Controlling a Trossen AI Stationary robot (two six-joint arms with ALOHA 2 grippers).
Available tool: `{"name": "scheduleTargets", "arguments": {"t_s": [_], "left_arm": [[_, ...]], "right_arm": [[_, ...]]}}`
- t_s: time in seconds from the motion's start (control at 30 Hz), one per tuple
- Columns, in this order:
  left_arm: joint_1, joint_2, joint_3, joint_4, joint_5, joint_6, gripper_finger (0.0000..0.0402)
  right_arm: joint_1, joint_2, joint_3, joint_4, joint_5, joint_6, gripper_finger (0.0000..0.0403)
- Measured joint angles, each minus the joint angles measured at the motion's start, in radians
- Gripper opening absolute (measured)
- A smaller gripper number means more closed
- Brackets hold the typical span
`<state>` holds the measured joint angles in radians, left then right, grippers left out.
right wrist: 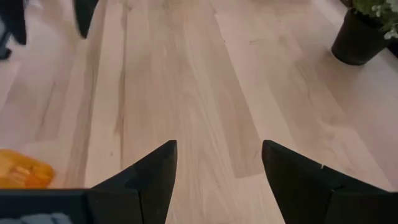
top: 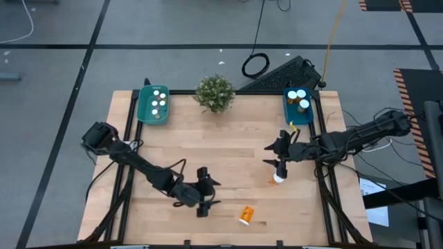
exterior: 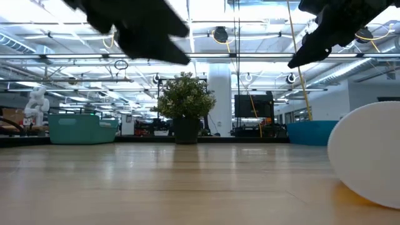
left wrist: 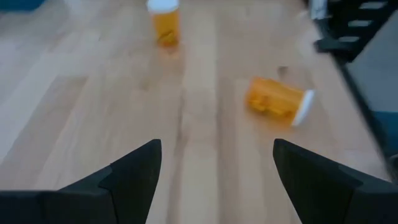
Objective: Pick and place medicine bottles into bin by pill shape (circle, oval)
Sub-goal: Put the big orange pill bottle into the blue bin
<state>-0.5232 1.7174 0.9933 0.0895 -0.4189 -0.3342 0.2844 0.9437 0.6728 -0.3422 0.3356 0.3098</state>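
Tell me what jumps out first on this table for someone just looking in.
Two orange bottles are left on the bare wood: one lying on its side near the front edge, just right of the left claw, which is open, and one upright under the open right claw. At the back, a teal bin and a blue bin flank a potted plant, both already holding bottles.

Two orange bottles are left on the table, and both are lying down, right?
Not quite. Only one orange bottle lies on its side, near the table's front edge. The other bottle stands upright, white cap on top, by the right gripper. The left wrist view shows both.
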Motion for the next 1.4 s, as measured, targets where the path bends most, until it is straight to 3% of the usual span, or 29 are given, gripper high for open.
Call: {"name": "scheduleTargets", "arguments": {"t_s": [0.2, 0.43, 0.6, 0.93, 1.23, 1.4], "left_arm": [[-0.022, 0.006, 0.058, -0.017, -0.004, -0.009, 0.0312], [-0.067, 0.16, 0.206, -0.041, 0.019, 0.022, 0.0312], [-0.075, 0.277, 0.371, -0.083, 0.018, 0.049, 0.0312], [-0.102, 0.417, 0.617, -0.217, -0.048, -0.08, 0.0312], [-0.137, 0.422, 0.629, -0.272, -0.123, -0.203, 0.0312], [-0.138, 0.422, 0.629, -0.332, -0.126, -0.263, 0.0312]], "right_arm": [[0.0, 0.035, 0.0, 0.072, -0.022, -0.025, 0.0228], [0.063, 0.076, -0.001, 0.085, -0.154, 0.016, 0.0228], [0.155, 0.099, -0.001, 0.111, -0.106, 0.06, 0.0228], [0.33, 0.194, 0.0, 0.188, -0.073, 0.069, 0.0228], [0.357, 0.425, -0.001, 0.473, -0.078, -0.041, 0.0253], [0.329, 0.516, 0.007, 0.577, -0.199, -0.088, 0.0292]]}}
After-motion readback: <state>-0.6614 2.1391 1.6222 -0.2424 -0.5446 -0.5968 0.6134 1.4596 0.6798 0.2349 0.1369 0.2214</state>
